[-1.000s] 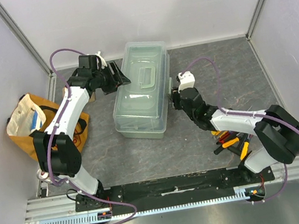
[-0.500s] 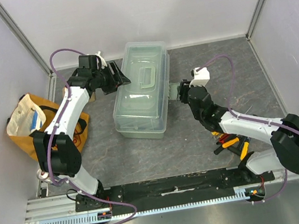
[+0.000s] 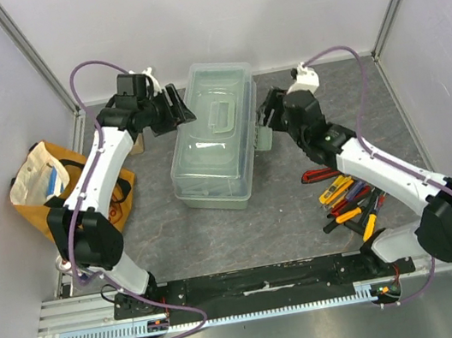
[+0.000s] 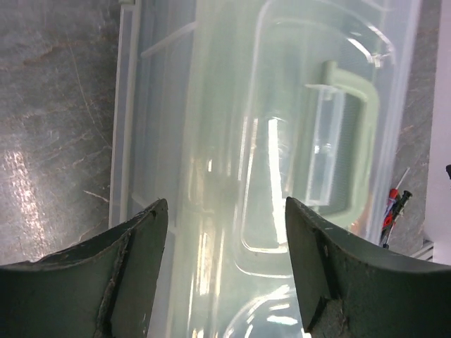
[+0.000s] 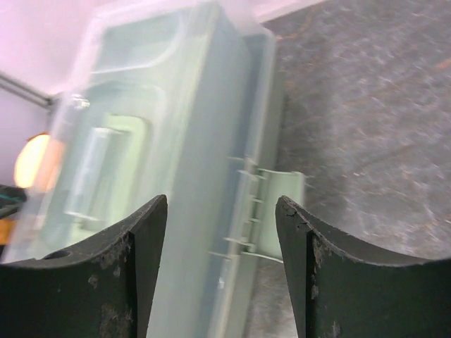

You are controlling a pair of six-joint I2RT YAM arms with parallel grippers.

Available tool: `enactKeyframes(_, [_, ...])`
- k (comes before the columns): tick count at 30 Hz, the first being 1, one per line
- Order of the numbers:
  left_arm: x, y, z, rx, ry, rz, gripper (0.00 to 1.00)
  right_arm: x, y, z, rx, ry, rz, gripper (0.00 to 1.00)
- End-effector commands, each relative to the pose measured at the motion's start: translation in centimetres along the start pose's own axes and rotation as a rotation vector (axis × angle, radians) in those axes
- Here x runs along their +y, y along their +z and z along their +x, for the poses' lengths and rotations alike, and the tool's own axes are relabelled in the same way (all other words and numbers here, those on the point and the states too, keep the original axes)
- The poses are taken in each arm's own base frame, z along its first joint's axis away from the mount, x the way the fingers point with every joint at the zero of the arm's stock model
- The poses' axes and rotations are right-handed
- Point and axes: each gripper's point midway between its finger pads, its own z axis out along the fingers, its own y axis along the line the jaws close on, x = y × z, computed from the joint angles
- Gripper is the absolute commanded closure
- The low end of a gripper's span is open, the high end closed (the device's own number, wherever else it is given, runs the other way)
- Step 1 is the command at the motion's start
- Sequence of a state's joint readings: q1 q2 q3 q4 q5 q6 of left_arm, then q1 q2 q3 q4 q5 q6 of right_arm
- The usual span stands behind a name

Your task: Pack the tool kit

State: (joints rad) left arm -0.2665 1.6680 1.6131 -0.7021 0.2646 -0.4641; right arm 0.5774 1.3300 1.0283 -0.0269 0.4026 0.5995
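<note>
The pale sage-green toolbox with its translucent lid shut stands mid-table. Its green lid handle and its flipped-out side latch show in the wrist views. My left gripper is open above the box's far left edge. My right gripper is open beside the box's right side, over the latch. Several small hand tools with red, yellow and black handles lie on the table at the right.
A yellow-orange cloth bag lies at the left edge of the table. Grey walls with metal frame posts enclose the table. The arm bases sit on a black rail at the near edge.
My right gripper has risen from low beside the box's right side and moved toward the far end, above the latch. My left gripper has risen slightly.
</note>
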Motion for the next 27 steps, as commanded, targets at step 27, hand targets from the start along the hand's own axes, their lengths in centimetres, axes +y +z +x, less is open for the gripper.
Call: enactKeyframes(27, [-12.0,4.7,4.1,0.101,0.084,0.198,0.39,-0.1,0.4,-1.1,0.148,0.103,0.004,0.29])
